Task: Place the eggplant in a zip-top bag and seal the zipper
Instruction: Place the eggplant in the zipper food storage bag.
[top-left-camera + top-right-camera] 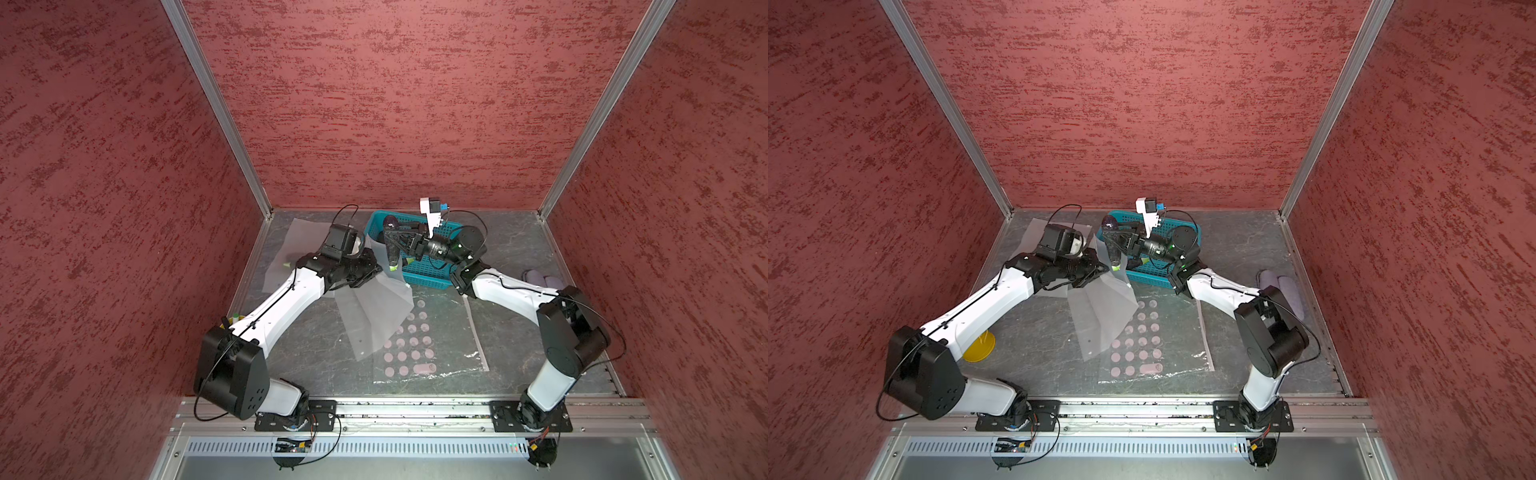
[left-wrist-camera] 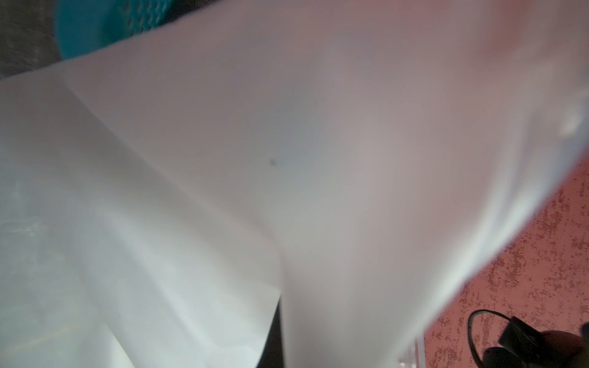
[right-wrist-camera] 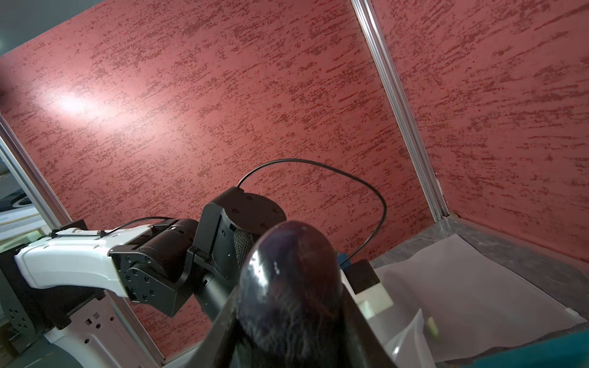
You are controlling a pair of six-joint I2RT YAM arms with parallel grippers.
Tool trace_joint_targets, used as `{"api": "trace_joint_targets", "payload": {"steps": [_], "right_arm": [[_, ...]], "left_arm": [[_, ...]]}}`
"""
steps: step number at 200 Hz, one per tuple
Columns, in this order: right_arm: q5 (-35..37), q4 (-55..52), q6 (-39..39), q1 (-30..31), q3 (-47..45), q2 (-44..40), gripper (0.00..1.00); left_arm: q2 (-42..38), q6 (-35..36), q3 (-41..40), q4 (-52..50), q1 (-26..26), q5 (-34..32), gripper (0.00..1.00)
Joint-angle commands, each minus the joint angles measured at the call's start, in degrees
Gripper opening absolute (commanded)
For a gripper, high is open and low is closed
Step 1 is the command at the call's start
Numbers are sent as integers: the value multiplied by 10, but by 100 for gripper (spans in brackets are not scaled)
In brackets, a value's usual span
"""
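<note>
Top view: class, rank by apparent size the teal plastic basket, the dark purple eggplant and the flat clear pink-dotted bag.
Largest: clear pink-dotted bag, though nearer the camera, so unsure against the
teal plastic basket, next.
Smallest: dark purple eggplant.

We find the tightest spot between the two sets of fingers: the left gripper (image 1: 375, 270) pinches the bag (image 1: 374, 320) right beside the eggplant (image 1: 390, 224) clamped in the right gripper (image 1: 392, 241) — hardly a gap there. Under the right fingers, the hanging eggplant and the held bag close the way down. Back of the left fingers a second bag (image 1: 297, 237) lies flat — above both pairs the air is open.
</note>
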Motion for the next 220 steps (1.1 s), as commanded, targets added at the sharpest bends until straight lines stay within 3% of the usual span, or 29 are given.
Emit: {"api": "trace_joint_targets", "payload": {"steps": [1,93,146,176,220], "right_arm": [[18,41,-30,4,-13,11,36],[28,32,-99,20,-66,45,44],[-12,24,-110,23,-70,43,64],[6,-49,-150,23,-55,26,63],[30,-129,-184,23,-32,8,46]], "left_arm": [[-23,-10,-12,28,6,24,0],[-58,-25,-33,51,49,64,0],[-58,-10,-31,45,61,78,0],[-59,1,-33,38,64,78,0],[-63,32,-23,5,64,65,0]]}}
